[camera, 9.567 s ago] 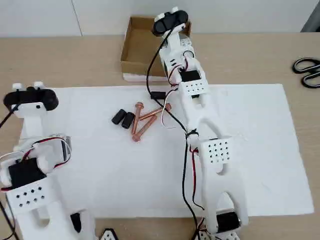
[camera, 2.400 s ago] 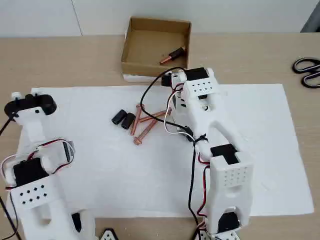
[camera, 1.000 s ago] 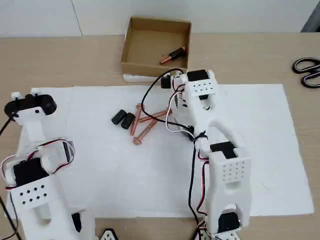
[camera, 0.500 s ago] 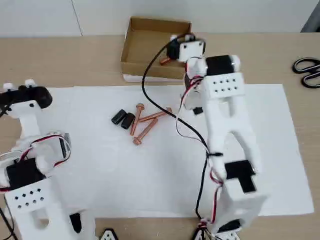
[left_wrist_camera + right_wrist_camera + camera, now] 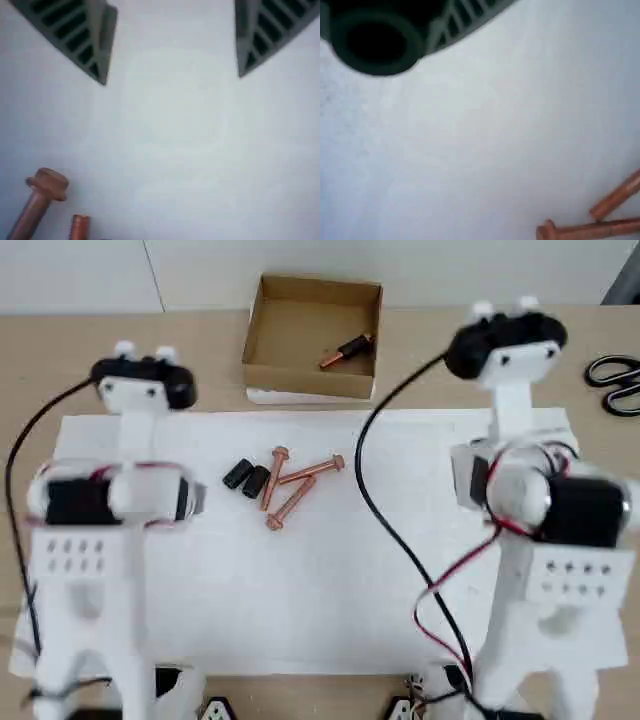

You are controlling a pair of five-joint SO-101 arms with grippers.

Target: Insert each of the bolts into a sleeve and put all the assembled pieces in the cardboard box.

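White foam sheet (image 5: 330, 580) lies in front of the cardboard box (image 5: 305, 380). Front-left of the box, the left gripper (image 5: 172, 77) hangs over the sheet, jaws spread wide and empty. Two black sleeves (image 5: 246, 476) and three copper bolts (image 5: 290, 485) lie loose before the box, and one assembled piece (image 5: 346, 350) lies inside it. Front-right of the box is the right gripper (image 5: 435, 30); I cannot tell its state.

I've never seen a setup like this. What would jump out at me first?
Likely the big white arm on one side of the white sheet and its twin on the other. Between them, three copper bolts lie fanned out beside two black sleeves. Behind the sheet, a cardboard box holds one bolt already fitted in a sleeve.
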